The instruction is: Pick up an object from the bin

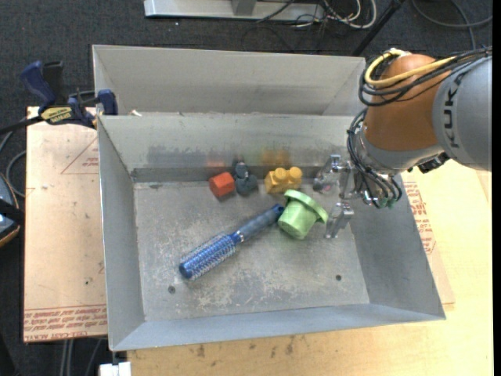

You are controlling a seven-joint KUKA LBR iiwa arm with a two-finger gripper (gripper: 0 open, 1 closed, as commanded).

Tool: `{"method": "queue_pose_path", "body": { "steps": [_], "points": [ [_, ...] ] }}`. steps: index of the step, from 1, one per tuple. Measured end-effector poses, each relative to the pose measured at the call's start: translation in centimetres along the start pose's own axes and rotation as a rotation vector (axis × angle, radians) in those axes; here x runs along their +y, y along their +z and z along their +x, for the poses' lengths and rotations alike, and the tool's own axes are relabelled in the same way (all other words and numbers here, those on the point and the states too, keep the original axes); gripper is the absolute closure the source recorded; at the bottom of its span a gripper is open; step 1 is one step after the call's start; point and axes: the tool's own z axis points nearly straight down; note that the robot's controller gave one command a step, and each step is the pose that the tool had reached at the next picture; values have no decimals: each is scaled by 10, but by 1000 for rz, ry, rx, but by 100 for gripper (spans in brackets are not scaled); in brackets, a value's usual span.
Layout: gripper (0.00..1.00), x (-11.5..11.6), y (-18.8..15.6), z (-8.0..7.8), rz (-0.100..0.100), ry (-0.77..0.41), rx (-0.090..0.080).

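Grey bin [274, 284]: brush [227, 247], green cup [297, 218], blocks [222, 185].

**Robotics lab, bin-picking rig**

An industrial robot arm [462, 108] with an orange wrist cover is reaching into a grey metal bin [227, 81]; loose cables [344, 6] are trailing across dark carpet [78, 14] behind it, beside a metal stand base [227, 5].

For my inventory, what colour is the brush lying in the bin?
The brush is blue, seen in the camera view.
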Motion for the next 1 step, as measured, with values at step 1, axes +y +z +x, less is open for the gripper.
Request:
{"method": "queue_pose_path", "body": {
  "steps": [1],
  "points": [
    [0,15,74,-27,0,140,-9]
  ]
}}
